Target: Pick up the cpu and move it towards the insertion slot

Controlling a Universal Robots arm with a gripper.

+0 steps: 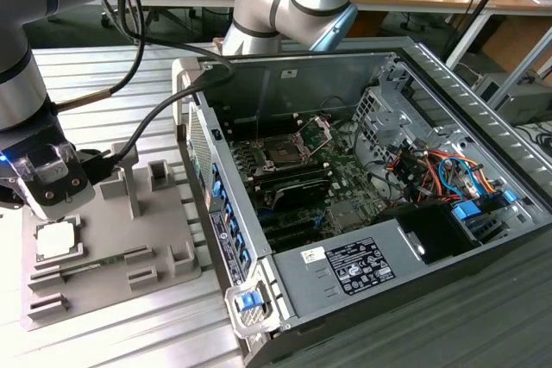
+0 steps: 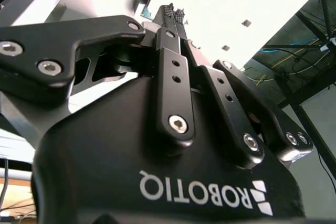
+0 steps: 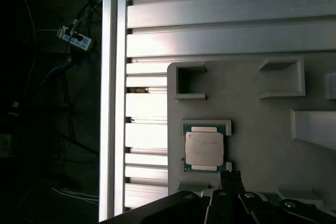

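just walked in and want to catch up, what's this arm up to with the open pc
The arm's gripper hangs just above the cpu, jaws closed and empty. The cpu lies flat on the grey fixture plate, not yet picked up. The insertion slot sits inside the open computer case to the exterior view's right, its load plate raised.

A grey fixture plate point(image 1: 129, 239) with raised blocks lies on the slatted aluminium table point(image 1: 112, 75). Just beside it, toward the exterior view's right, an open computer case point(image 1: 483, 127) contains a power supply point(image 1: 362, 269) and orange and blue cables point(image 1: 440, 165).
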